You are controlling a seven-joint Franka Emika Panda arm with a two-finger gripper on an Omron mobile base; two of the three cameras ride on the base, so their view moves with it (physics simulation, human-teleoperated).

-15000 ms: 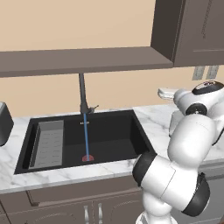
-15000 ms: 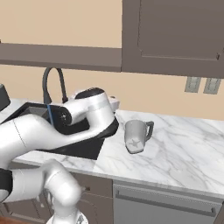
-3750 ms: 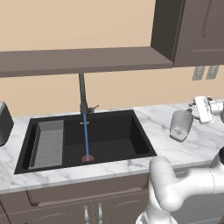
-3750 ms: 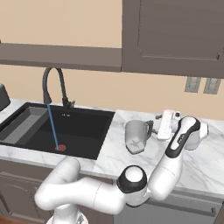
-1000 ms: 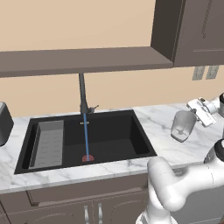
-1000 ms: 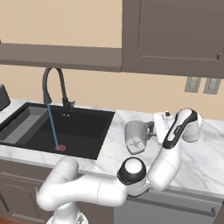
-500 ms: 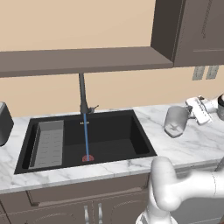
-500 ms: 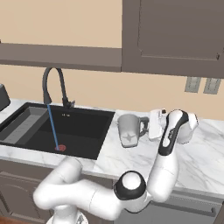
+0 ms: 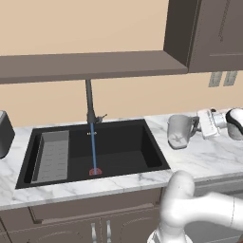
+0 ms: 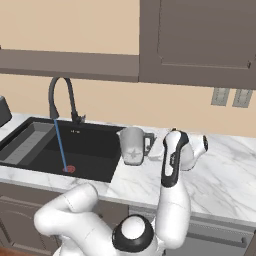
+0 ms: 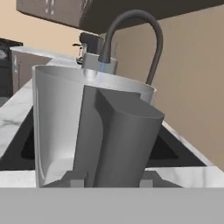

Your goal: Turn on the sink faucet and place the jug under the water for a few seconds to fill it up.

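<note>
One jug (image 9: pixel 179 131), pale grey and upright, lifted above the marble counter (image 9: pixel 209 154) just right of the sink (image 9: pixel 95 152), near the basin's right rim. Held by its handle in the gripper (image 9: pixel 198 124), fingers closed on that handle from the side away from the sink. Open black basin between jug and water (image 9: pixel 93 147); thin blue stream falling from the sink faucet (image 9: pixel 89 102) to the red drain (image 9: pixel 95 171). Grey ribbed tray (image 9: pixel 53 155) at the sink's far left. Moved closer to the sink than half a second ago. Seen from the hand: jug handle (image 11: pixel 114 140) close up, faucet gooseneck beyond.
</note>
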